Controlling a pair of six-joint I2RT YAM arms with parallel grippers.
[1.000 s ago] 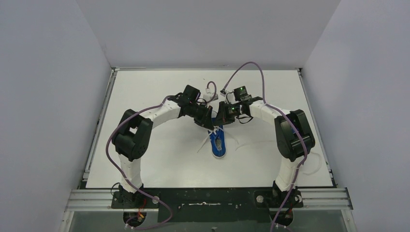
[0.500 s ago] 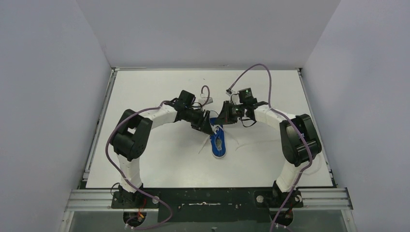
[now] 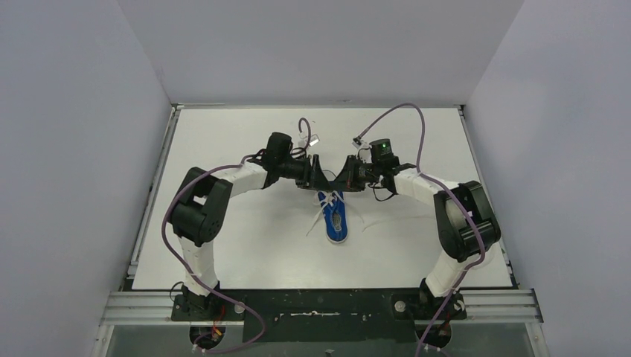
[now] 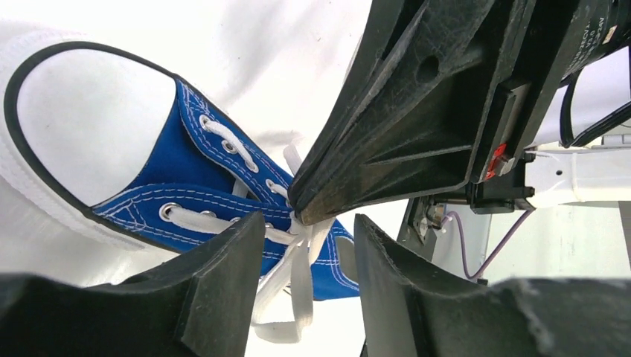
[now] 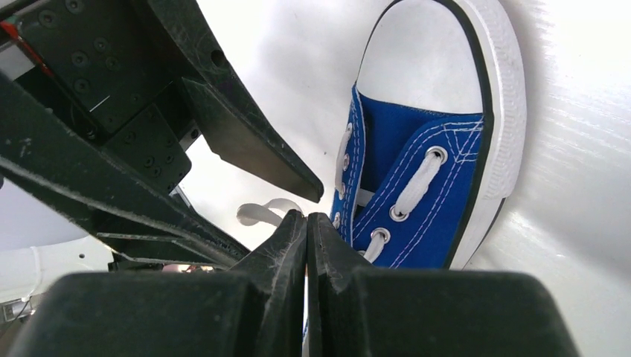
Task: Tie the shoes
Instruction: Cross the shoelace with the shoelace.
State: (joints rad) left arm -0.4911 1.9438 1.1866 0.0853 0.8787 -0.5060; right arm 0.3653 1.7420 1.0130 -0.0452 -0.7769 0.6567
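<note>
- Well, I see one blue shoe (image 3: pixel 336 221) lying on the bench (image 3: pixel 238 245) between both arms, its white laces (image 4: pixel 294 260) loose.
- My right end effector (image 5: pixel 306 217) is shut, tips pressed at the lace crossing; I cannot tell whether a lace is pinched.
- My left end effector (image 4: pixel 309 223) stands partly open just beside it, holding nothing.

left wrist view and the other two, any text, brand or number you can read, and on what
White print on the right arm housing: cut off by the frame edge and too blurred to read.
Shoe: no brand or label shows.
Top and right wrist views: no text visible.
</note>
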